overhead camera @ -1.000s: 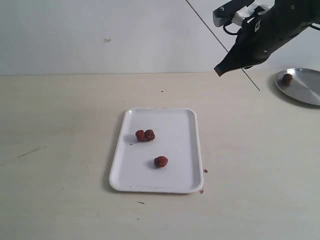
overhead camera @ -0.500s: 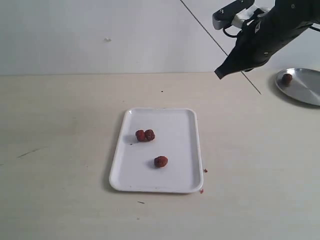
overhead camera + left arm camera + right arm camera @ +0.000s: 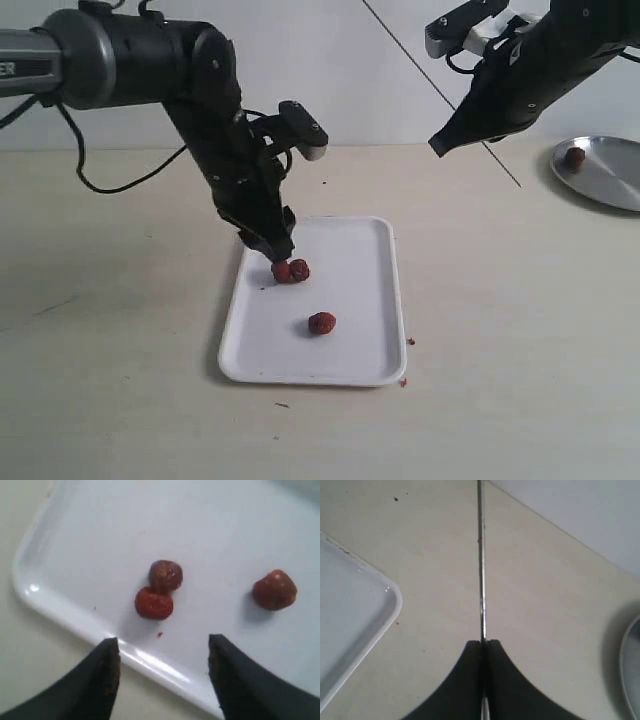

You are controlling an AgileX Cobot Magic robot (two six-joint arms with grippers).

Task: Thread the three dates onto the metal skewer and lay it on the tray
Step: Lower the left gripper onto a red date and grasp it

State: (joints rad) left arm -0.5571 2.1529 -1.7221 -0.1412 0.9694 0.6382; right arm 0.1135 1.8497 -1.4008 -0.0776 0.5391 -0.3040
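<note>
The three dates point(image 3: 283, 271) lie on the tray point(image 3: 365, 240), two touching just ahead of the open jaws of the left gripper point(image 3: 162, 641), while the right gripper point(image 3: 482, 644), clamped on the metal skewer point(image 3: 481, 570), hangs well apart

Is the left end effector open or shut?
Open: the left end effector shows fingers wide apart by the two touching dates, holding nothing.

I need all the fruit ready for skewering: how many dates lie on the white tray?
3. A touching pair sits by the left rim of the tray; a single date lies apart, nearer its front. None seems hidden.
</note>
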